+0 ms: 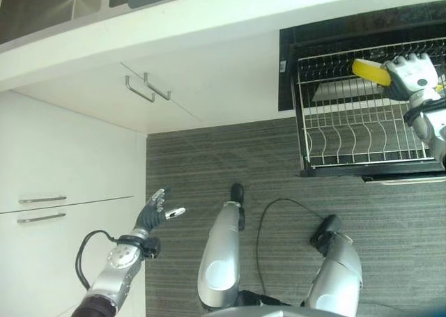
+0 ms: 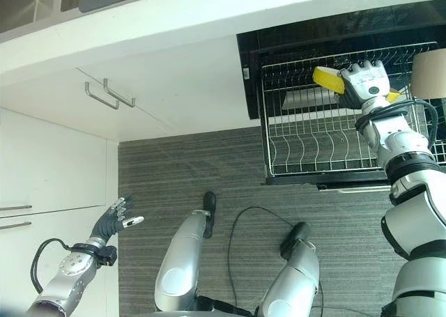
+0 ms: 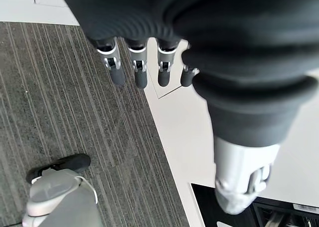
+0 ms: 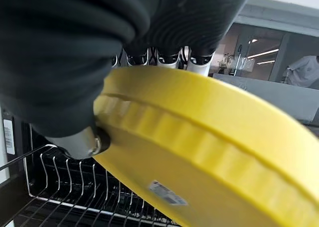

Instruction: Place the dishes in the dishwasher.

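One wire rack (image 1: 348, 132) stands pulled out of the open dishwasher (image 2: 293, 42), a beige item at its right side. Above its far part the right hand (image 2: 368, 80) holds a yellow plate (image 4: 209, 152), thumb and fingers pinching its rim. Low by the white cabinets (image 1: 63, 164), the left hand (image 1: 155, 212) hangs with fingers spread, touching nothing.

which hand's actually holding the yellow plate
The right hand, up over the pulled-out dishwasher rack, grips the yellow plate. The left hand hangs open and empty beside the white cabinets.
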{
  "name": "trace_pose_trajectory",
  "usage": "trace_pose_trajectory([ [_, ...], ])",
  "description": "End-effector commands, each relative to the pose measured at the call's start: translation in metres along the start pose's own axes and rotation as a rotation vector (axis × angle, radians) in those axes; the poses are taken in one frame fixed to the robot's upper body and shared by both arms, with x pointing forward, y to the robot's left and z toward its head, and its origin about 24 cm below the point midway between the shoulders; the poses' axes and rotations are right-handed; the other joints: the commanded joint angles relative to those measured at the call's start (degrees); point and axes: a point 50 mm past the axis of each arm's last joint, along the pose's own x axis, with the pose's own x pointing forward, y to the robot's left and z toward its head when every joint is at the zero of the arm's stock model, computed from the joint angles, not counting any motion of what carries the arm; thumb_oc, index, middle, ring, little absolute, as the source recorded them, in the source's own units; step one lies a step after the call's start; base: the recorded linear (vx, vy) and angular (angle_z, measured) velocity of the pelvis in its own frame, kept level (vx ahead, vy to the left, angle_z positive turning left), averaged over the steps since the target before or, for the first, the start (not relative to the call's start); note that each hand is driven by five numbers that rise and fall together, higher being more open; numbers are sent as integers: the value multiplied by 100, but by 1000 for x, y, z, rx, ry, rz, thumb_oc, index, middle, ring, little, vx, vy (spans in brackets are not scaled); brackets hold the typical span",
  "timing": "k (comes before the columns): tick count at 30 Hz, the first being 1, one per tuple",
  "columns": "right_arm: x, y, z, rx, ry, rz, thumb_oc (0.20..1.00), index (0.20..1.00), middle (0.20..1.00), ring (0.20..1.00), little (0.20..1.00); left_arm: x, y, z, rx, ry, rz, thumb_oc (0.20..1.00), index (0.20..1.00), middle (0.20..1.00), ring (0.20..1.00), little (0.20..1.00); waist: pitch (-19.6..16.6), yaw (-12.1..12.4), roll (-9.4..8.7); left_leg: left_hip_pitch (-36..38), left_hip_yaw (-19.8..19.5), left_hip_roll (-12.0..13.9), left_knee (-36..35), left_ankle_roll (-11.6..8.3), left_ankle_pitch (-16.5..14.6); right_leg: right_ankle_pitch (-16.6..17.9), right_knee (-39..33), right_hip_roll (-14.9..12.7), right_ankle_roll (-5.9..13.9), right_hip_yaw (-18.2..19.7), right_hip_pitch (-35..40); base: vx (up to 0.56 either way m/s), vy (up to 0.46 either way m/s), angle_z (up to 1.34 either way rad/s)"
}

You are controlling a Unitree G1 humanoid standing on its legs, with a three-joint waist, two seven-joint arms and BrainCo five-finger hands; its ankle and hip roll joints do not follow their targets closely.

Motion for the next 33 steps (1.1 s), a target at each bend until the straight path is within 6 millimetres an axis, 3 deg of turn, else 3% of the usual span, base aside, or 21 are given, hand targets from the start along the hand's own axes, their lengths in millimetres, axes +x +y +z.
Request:
trace_pose_trajectory([
  [1,13,-30,-20,-47,69,-85,200,200,200,200,200,-9,14,8,17,-46,16,1000,1000,1000,1000,1000,-134,177,-29,-47,-374,146,-157,38,70,-39,259,-151,225,202,-157,-40,11,2],
  [9,17,-26,-11,-4,60,-54,200,200,200,200,200,-6,11,16,2,-82,2,1000,1000,1000,1000,1000,-52,229,24,-177,-396,80,-79,50,-68,-189,416,-185,271,250,-303,15,-5,0],
  [15,13,-1,8,111,9,189,200,200,200,200,200,-3,12,23,9,-96,-3,1000,1000,1000,1000,1000,-48,311,17,-293,-421,55,-57,84,-64,-208,456,-201,235,174,-384,2,-5,0],
  [22,-1,34,25,314,59,478,200,200,200,200,200,0,11,31,22,-108,-13,1000,1000,1000,1000,1000,-48,384,9,-373,-441,28,-59,110,-41,-189,460,-198,209,101,-414,1,-9,0],
  [26,-16,59,33,506,172,690,200,200,200,200,200,3,7,35,28,-114,-26,1000,1000,1000,1000,1000,-48,413,15,-403,-446,13,-36,124,-44,-182,469,-207,187,83,-421,0,0,0],
  [27,-19,64,36,532,187,730,225,225,225,225,225,4,6,38,28,-117,-30,1000,1000,1000,1000,1000,-48,416,24,-412,-445,7,-32,126,-47,-183,469,-208,179,78,-424,0,0,0],
  [28,-23,69,37,544,203,772,438,438,438,438,438,5,5,39,28,-118,-32,1000,1000,1000,1000,1000,-48,418,34,-417,-444,-2,-23,131,-53,-184,477,-213,174,74,-427,0,0,0],
  [32,-29,76,41,586,234,819,1000,1000,1000,1000,1000,7,4,43,32,-117,-38,1000,1000,1000,1000,1000,-48,440,61,-452,-451,-26,4,132,-44,-186,514,-222,164,77,-445,12,2,3],
  [33,-29,77,41,585,233,821,1000,1000,1000,1000,1000,7,4,43,32,-116,-38,1000,1000,1000,1000,1000,-48,442,61,-453,-451,-25,7,134,-44,-186,520,-226,165,76,-446,18,1,5],
])
